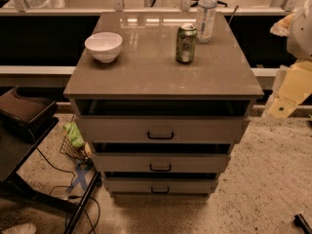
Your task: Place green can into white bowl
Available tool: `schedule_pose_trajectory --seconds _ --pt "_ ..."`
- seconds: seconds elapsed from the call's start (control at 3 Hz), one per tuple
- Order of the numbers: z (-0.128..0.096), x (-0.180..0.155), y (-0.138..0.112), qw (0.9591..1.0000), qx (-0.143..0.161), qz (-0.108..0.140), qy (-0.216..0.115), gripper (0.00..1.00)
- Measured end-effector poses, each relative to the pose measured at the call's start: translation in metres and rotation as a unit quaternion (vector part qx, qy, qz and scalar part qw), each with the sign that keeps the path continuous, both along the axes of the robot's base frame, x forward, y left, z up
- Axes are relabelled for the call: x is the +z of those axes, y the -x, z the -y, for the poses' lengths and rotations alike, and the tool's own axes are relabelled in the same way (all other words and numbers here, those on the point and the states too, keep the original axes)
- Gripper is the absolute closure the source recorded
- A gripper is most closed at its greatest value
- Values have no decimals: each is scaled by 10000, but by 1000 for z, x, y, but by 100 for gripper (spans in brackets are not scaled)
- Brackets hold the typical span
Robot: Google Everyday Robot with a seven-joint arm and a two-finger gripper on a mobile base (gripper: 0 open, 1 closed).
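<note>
Looking down on the desk [146, 79], with the green can [186, 43] and the white bowl [103, 46] sitting well apart on its top.
Finding the green can standing upright toward the right rear of the top, just in front and to the left of a clear plastic bottle [206, 13]; finding the white bowl resting right way up toward the left rear. Seeing the arm [292, 84] hanging pale beyond the desk's right side, and the tool [302, 223] showing only as a pale shape at the right edge of the view, higher than the desk's top and well apart from can and bowl alike; not being able to tell how far open it is, nor whether it is gripping anything. Noting three handled drawers [160, 135] stacked under the top.
</note>
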State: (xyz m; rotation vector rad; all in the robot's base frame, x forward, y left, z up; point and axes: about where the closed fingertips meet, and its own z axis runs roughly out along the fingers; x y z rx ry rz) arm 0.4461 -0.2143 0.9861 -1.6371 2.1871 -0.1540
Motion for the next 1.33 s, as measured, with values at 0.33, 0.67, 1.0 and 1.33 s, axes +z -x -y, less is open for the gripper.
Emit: schedule_pose_trajectory --seconds 0.33,0.67,1.0,1.33 --pt "6 -7 -2 9971 -535 321 -434 0" --pt "21 -18 -12 9807 -1316 650 -1294 0" --pt "34 -27 -32 9519 -1911 1002 -2177 0" --pt "35 -25 -55 9193 -2318 1409 -2852 0"
